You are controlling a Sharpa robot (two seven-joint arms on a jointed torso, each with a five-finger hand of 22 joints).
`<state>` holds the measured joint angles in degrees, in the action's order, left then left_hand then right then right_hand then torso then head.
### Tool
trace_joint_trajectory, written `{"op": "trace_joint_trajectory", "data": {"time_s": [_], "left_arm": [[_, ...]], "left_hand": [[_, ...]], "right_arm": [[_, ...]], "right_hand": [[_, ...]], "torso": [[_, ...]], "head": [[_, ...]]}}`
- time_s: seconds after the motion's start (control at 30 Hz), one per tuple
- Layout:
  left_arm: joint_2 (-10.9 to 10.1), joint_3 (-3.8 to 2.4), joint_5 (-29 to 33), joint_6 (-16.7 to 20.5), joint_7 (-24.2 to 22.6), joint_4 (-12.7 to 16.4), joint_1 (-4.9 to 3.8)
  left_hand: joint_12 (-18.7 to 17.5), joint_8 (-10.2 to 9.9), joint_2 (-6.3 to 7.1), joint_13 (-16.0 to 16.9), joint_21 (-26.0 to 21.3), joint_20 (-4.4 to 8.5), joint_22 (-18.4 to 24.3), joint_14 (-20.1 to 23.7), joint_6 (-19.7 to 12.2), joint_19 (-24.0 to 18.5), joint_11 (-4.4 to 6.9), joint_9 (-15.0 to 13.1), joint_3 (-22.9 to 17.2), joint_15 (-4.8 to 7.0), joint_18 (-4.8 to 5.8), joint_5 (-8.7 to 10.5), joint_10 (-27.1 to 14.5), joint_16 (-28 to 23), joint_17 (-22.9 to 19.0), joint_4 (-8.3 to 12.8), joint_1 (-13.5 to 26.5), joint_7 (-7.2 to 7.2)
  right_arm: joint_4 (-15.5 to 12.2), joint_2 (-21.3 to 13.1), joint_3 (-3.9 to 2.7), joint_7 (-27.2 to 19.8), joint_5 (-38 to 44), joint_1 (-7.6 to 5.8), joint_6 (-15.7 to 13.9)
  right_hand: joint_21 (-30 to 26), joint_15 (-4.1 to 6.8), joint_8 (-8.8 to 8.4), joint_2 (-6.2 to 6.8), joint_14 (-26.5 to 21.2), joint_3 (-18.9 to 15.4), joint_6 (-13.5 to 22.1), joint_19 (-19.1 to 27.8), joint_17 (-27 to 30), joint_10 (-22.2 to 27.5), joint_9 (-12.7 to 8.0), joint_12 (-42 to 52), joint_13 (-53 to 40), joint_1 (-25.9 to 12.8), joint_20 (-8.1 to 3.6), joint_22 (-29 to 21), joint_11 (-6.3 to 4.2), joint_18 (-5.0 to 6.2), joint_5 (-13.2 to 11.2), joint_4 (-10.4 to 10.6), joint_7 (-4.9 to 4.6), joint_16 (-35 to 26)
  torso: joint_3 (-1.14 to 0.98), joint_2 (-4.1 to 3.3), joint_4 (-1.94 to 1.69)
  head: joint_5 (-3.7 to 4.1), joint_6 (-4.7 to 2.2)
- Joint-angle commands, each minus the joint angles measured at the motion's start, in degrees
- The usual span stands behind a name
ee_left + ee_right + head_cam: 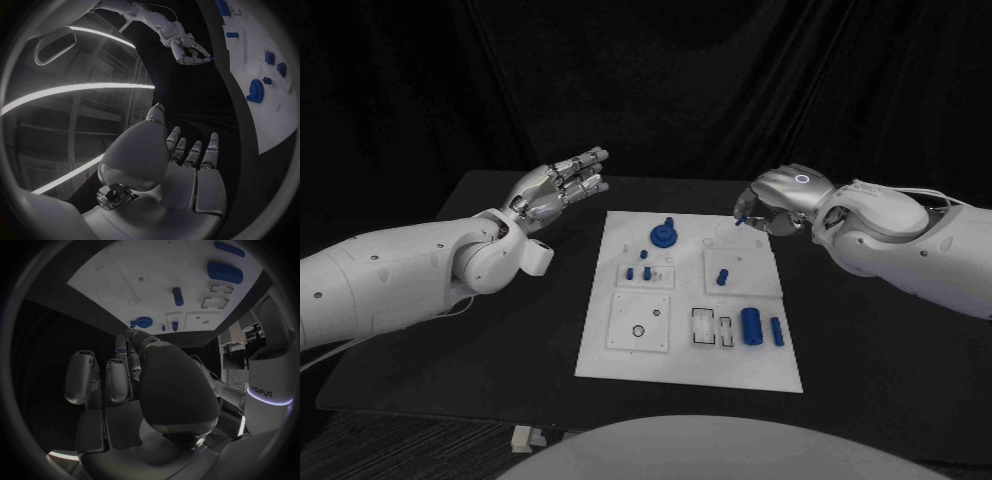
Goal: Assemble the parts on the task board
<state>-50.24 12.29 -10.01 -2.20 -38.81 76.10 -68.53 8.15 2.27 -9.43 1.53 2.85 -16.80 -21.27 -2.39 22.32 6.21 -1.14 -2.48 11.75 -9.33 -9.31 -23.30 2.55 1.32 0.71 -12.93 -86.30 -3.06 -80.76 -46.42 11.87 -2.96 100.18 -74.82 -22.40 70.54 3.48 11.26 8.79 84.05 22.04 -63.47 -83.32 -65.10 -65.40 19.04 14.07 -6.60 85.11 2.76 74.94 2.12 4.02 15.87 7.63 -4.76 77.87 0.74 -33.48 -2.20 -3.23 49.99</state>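
The white task board (pixel 678 358) lies in the middle of the black table. A blue round part with a peg (pixel 662 235) stands near the board's far edge, and small blue pegs (pixel 646 272) sit in front of it. Two blue cylinders (pixel 751 326) lie at the near right. My right hand (pixel 776 200) hovers over the far right corner of the board and pinches a small blue part (pixel 211 59) at its fingertips. My left hand (pixel 560 190) is raised off the table to the left of the board, fingers (pixel 190 150) spread and holding nothing.
Black table (pixel 516 340) runs around the board on every side, with dark curtain behind. Empty slots and a ring outline (pixel 638 331) mark the board's near half. The table's far edge lies just behind both hands.
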Motion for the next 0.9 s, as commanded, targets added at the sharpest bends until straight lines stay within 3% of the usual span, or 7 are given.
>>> {"op": "trace_joint_trajectory", "data": {"time_s": [0.03,0.23,0.43,0.57,0.9], "left_arm": [[0.2,-0.06,0.5,-0.8,-7.7,0.0,0.16],[0.3,-0.06,0.5,-1.3,-7.3,-0.1,0.37],[0.4,-0.06,0.5,-1.9,-7.0,-0.3,0.69],[0.5,-0.06,0.5,-2.3,-6.5,-0.5,0.92],[0.4,-0.05,0.5,-2.6,-6.0,-0.8,1.32]], "left_hand": [[0.3,0.2,-0.15,0.0,0.2,-0.08,-0.1,-0.1,0.2,0.4,-0.38,0.0,0.1,-0.37,1.10,-0.29,0.0,0.0,0.1,0.3,-0.6,-0.15],[0.3,0.2,-0.17,0.0,0.2,-0.08,0.0,-0.1,0.2,0.4,-0.41,0.0,0.1,-0.39,1.12,-0.34,-0.1,0.0,0.1,0.3,-0.6,-0.20],[0.1,0.2,-0.19,0.0,0.2,-0.08,0.0,0.0,-0.1,0.4,-0.47,0.0,0.1,-0.46,1.17,-0.45,-0.1,0.0,0.0,0.4,-0.7,-0.26],[0.0,0.1,-0.17,-0.1,0.2,-0.09,0.0,0.0,-0.2,0.5,-0.49,0.1,0.1,-0.50,1.22,-0.53,-0.2,0.0,0.0,0.5,-0.7,-0.28],[0.0,0.1,-0.14,-0.1,0.2,-0.09,-0.2,0.0,-0.3,0.6,-0.51,0.1,0.1,-0.55,1.27,-0.58,-0.3,0.0,0.0,0.6,-0.8,-0.28]], "right_arm": [[-3.0,-0.5,0.00,2.4,-1.0,-0.64,0.2],[-8.0,-0.4,0.01,2.9,0.4,-0.50,3.3],[-11.3,1.0,0.01,2.8,2.8,1.15,5.0],[-11.7,2.8,0.01,2.7,3.4,2.46,5.7],[-11.0,6.6,0.01,3.2,6.1,4.72,6.8]], "right_hand": [[-0.1,0.17,0.39,-0.08,1.4,0.0,-0.5,0.1,0.1,-0.5,0.0,-0.1,0.1,-0.4,-0.18,9.8,-0.11,-0.04,-0.3,-0.2,-0.19,-0.1],[-0.4,-0.01,0.28,-0.04,1.4,0.0,-0.3,0.2,0.3,-0.6,0.0,-0.2,0.1,-0.4,-0.10,9.7,-0.01,-0.01,-0.4,-0.3,-0.33,-0.2],[-0.4,-0.02,0.13,-0.05,1.3,0.1,0.0,0.2,0.3,-0.5,0.1,-0.4,0.2,-0.3,-0.04,9.7,0.05,0.00,-0.2,-0.4,-0.38,-0.2],[-0.4,-0.17,-0.02,-0.03,1.3,0.1,0.2,0.2,0.3,-0.6,0.2,-0.6,0.3,-0.4,0.03,9.7,0.14,-0.02,0.2,-0.5,-0.52,-0.2],[-0.4,-0.55,-0.27,0.07,1.3,0.3,0.4,0.2,0.4,-0.7,0.3,-0.9,0.4,-0.4,0.27,9.8,0.32,-0.05,1.0,-0.7,-0.75,-0.3]], "torso": [[0.00,-0.03,-0.06],[0.02,-0.01,-0.07],[0.11,0.06,-0.12],[0.01,-0.13,-0.11],[0.02,-0.07,-0.15]], "head": [[-0.03,0.01],[-0.37,0.01],[-0.73,0.01],[-0.88,0.01],[-1.37,0.01]]}}
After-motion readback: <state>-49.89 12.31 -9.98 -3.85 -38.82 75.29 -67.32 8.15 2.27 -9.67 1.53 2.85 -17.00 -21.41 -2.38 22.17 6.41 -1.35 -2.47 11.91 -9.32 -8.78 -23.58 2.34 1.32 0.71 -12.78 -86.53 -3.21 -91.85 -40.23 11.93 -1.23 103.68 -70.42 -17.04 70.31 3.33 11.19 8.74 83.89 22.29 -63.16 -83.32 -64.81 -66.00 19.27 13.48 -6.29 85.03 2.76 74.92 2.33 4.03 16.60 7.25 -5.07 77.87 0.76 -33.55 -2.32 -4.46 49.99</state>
